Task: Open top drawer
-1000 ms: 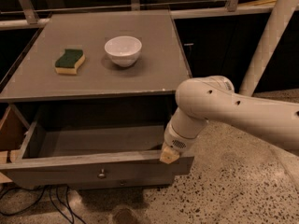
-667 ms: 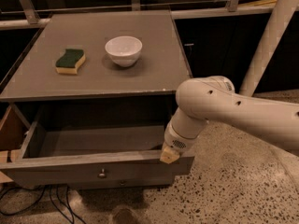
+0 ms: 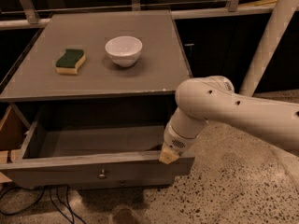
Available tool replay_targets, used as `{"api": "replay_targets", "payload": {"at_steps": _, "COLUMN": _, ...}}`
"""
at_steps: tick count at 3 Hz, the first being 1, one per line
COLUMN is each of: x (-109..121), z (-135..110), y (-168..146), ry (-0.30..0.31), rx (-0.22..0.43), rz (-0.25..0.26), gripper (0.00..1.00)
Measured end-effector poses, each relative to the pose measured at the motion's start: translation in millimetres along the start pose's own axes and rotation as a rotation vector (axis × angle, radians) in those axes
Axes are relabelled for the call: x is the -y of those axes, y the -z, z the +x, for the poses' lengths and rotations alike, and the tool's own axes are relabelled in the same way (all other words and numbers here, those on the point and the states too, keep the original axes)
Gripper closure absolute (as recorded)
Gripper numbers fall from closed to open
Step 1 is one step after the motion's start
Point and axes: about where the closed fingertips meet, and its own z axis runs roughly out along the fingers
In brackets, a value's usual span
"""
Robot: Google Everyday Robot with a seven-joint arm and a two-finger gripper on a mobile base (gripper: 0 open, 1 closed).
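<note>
The top drawer (image 3: 60, 171) is grey wood with a small round metal knob (image 3: 102, 174) at the centre of its front panel. It stands pulled far out from under the grey cabinet top (image 3: 149, 73), and its inside looks bare. My gripper (image 3: 168, 156) sits at the right end of the drawer's front rim, at the tip of my white arm (image 3: 219, 107) that reaches in from the right. Only a tan tip shows against the rim.
A white bowl (image 3: 124, 50) and a green-and-yellow sponge (image 3: 70, 61) sit on the cabinet top. Black cables (image 3: 56, 204) lie on the speckled floor under the drawer. A wooden piece (image 3: 8, 134) stands at the left. A white post (image 3: 271, 36) leans at the right.
</note>
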Motion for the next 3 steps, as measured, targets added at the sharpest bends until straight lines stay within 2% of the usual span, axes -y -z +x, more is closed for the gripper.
{"api": "replay_targets", "payload": {"at_steps": 1, "x": 0.0, "z": 0.0, "y": 0.0, "ry": 0.000, "rx": 0.000, "rz": 0.000, "gripper": 0.06}}
{"api": "replay_targets", "payload": {"at_steps": 2, "x": 0.0, "z": 0.0, "y": 0.0, "ry": 0.000, "rx": 0.000, "rz": 0.000, "gripper": 0.00}}
{"api": "replay_targets", "payload": {"at_steps": 3, "x": 0.0, "z": 0.0, "y": 0.0, "ry": 0.000, "rx": 0.000, "rz": 0.000, "gripper": 0.00}}
